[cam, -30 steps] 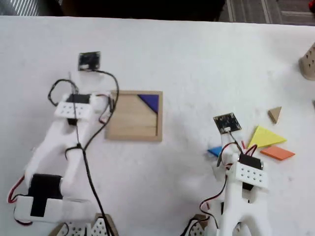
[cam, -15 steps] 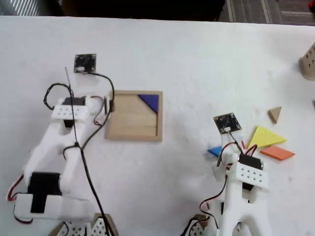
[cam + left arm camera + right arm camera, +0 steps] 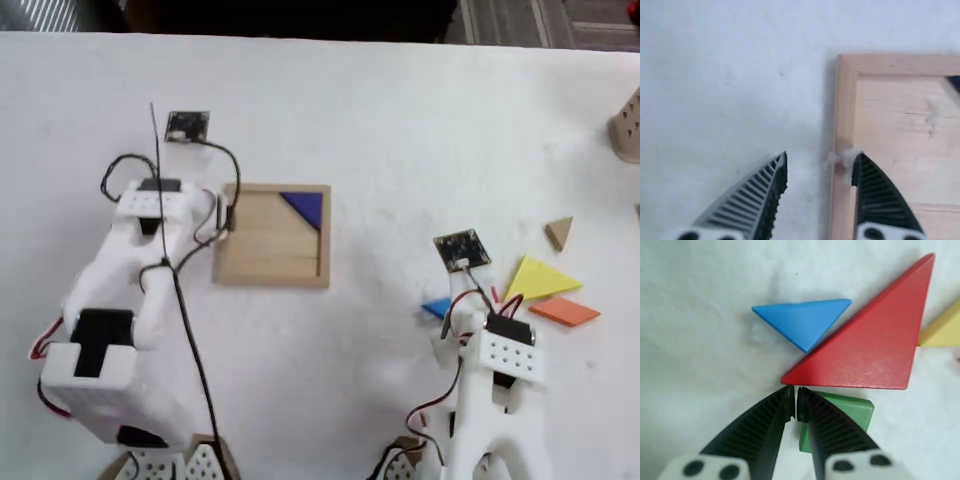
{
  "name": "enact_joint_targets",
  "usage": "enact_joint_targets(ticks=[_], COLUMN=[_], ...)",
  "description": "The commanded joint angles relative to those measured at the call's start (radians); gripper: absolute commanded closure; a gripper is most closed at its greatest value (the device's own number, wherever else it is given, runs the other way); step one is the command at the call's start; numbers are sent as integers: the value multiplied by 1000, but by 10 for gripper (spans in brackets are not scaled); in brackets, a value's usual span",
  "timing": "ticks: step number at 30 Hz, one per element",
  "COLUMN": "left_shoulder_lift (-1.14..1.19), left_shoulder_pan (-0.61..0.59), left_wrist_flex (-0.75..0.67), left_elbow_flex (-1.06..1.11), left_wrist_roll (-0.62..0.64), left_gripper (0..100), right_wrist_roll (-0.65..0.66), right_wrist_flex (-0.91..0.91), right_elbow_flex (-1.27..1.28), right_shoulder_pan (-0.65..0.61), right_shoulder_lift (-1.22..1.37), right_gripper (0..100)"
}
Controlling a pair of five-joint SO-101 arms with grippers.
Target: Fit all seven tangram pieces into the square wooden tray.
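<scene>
Left gripper (image 3: 821, 157), wide open and empty, straddles the left rim of the tray (image 3: 845, 110), which holds one navy triangle (image 3: 305, 206) in its far right corner. Right gripper (image 3: 793, 390), closed on nothing, sits at a corner of the red triangle (image 3: 875, 350), over a green piece (image 3: 852, 412)

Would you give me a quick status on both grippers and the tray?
Left gripper open, straddling tray rim. Right gripper shut, beside red triangle. Dark blue piece inside.

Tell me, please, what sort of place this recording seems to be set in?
Most likely a robotics lab or hobby workbench: a white table carries the white plastic left arm and right arm with exposed wiring, beside a square wooden tray and a flat yellow triangle piece.
</scene>
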Motion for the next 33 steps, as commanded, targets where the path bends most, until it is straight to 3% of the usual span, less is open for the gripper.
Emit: enact_joint_targets(ticks=[1,4,10,18,31,33], left_shoulder_lift=[-2,1,4,2,2,2], left_shoulder_pan=[-7,-7,31,36,81,85], left_wrist_flex=[5,9,28,28,86,83], left_elbow_flex=[-51,-51,-41,-29,-14,-15], left_wrist_roll=[-9,-9,-11,-11,-3,-3], left_gripper=[786,788,896,815,819,854], right_wrist_roll=[14,14,14,15,15,15], right_wrist_flex=[-8,-8,-8,-8,-8,-8], right_elbow_flex=[-3,-3,-3,-3,-3,-3], right_shoulder_pan=[1,1,1,1,1,1], right_shoulder_lift=[-16,-16,-16,-16,-16,-16], right_gripper=[980,980,980,980,980,980])
